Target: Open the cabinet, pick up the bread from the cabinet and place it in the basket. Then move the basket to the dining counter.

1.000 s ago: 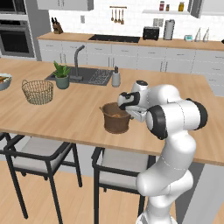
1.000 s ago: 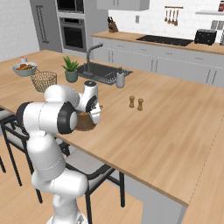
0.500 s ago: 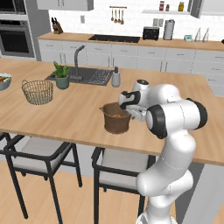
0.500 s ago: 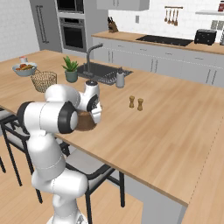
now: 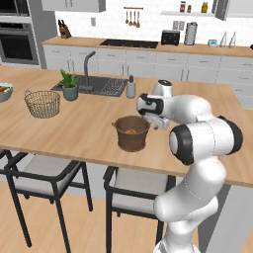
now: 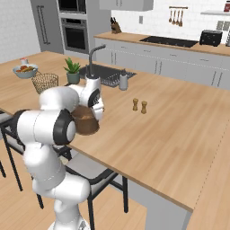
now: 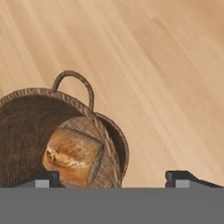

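Observation:
The dark brown woven basket (image 5: 131, 138) (image 6: 86, 123) stands on the light-wood dining counter (image 5: 74, 128) near its front edge. The golden-brown bread (image 7: 72, 155) (image 5: 131, 131) lies inside it. My gripper (image 5: 154, 122) (image 6: 99, 112) hangs open just above the basket's right rim. In the hand view the basket (image 7: 26, 131) is at the lower left with one side handle (image 7: 76, 83) standing up. There the gripper (image 7: 114, 178) has its tips far apart, with the rim below them. The cabinet is out of view.
A tan open-weave basket (image 5: 42, 103), a potted plant (image 5: 70, 85), the inset sink (image 5: 99, 85) and a soap bottle (image 5: 131, 89) sit further back on the counter. Salt and pepper shakers (image 6: 139, 105) stand to the right. Black-framed stools (image 5: 34, 170) are under the front edge.
The hand has risen very slightly above the basket's rim. The basket and the bread have stayed where they were.

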You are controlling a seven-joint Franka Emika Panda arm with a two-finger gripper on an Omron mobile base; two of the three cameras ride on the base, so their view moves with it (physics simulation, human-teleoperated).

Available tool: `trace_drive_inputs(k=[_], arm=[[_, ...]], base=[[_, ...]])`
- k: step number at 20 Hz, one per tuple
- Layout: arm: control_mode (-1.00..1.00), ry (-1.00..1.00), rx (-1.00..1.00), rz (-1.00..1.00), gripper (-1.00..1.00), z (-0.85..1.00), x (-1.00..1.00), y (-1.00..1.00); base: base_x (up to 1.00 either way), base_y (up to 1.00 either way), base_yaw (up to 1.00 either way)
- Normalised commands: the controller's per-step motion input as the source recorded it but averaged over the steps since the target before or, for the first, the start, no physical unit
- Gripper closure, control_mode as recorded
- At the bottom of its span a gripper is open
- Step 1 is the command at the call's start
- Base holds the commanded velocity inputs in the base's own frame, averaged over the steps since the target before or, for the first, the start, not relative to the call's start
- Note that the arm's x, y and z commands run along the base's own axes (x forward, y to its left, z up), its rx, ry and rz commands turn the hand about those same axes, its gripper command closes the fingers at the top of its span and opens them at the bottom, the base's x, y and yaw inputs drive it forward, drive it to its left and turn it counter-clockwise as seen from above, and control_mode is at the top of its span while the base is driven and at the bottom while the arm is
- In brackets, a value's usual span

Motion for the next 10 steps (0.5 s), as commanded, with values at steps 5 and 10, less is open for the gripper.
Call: trace_drive_inputs(k=[5,10], arm=[[-1.00,-0.10,0.00,0.00,-1.00,0.70,-0.86,-0.04],[-1.00,-0.29,-0.04,0.09,-1.00,0.29,-1.00,-0.02]], base=[[0.00,0.00,0.00],[0.00,0.00,0.00]])
